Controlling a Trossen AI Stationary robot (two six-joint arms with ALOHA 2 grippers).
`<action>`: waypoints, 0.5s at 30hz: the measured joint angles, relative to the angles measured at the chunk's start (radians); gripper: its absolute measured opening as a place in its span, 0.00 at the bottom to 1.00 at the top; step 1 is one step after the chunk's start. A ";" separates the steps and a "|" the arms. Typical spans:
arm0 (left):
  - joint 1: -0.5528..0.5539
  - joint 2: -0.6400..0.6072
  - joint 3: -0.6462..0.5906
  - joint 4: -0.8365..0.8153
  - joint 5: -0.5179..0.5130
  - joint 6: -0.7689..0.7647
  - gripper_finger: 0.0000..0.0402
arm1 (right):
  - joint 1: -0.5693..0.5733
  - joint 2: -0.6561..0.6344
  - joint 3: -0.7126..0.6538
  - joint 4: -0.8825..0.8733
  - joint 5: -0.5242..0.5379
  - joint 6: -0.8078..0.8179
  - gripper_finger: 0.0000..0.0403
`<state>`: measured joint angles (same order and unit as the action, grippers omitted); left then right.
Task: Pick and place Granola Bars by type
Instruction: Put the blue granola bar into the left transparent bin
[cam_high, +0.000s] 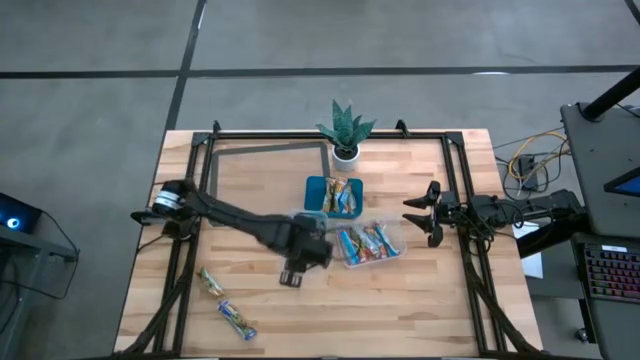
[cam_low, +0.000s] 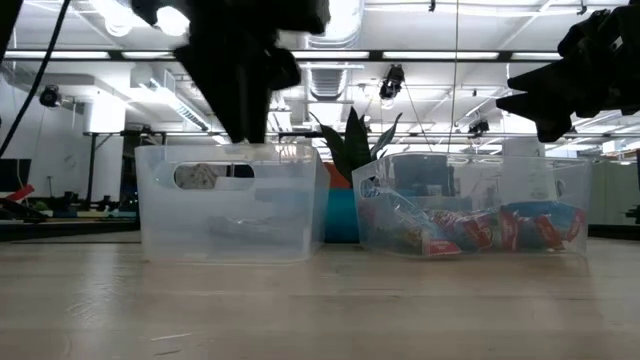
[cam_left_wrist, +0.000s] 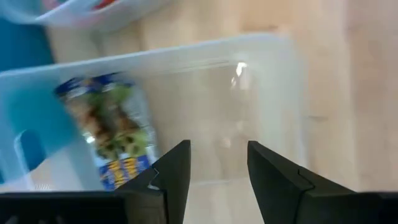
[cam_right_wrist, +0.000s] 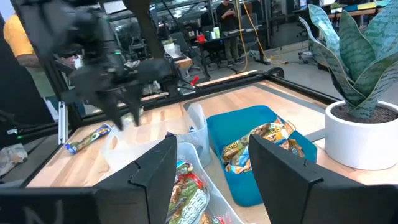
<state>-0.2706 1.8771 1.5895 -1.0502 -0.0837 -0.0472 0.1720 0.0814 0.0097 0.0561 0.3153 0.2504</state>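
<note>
— Two bars (cam_high: 224, 302) lie loose on the table (cam_high: 420, 300), down toward seven o'clock from the middle in the high view, one just past the other. Where are the others?

— Several sit in the right tub (cam_high: 372, 242), red and blue wrappers packed together (clearest in the low view, at (cam_low: 500, 232)). More fill the teal tray (cam_high: 316, 190), at twelve o'clock from the tubs, with the plant (cam_high: 345, 130) behind it.

— And the left tub (cam_low: 232, 200)?

— One bar (cam_left_wrist: 112, 134) lies in it, green and blue wrapper, seen through the wall in the left wrist view.

— What is the left gripper (cam_high: 293, 272) doing?

— It hangs over that tub's near edge, around the table's centre. Its fingers (cam_left_wrist: 174, 168) are parted and hold nothing; the tub floor shows in the gap between them.

— The right one?

— The right gripper (cam_high: 428, 213) waits at three o'clock, off the table surface, just beside the right tub and pointed toward it. Its fingers (cam_right_wrist: 155, 165) are spread too, empty.

— Anyone around?

— A person (cam_right_wrist: 18, 56) in yellow stands beyond the table, at the edge of the right wrist view.
</note>
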 joint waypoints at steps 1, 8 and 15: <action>-0.021 -0.005 -0.001 -0.002 0.000 0.015 0.35 | 0.000 0.000 0.000 0.000 0.000 0.000 0.47; -0.152 -0.055 -0.023 -0.016 0.015 0.038 0.35 | 0.000 0.000 0.000 0.000 0.000 0.000 0.47; -0.288 -0.108 -0.074 -0.029 0.014 0.028 0.35 | 0.000 0.001 0.000 0.000 0.001 0.000 0.47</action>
<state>-0.5584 1.7691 1.5155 -1.0796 -0.0696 -0.0190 0.1719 0.0824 0.0101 0.0566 0.3159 0.2504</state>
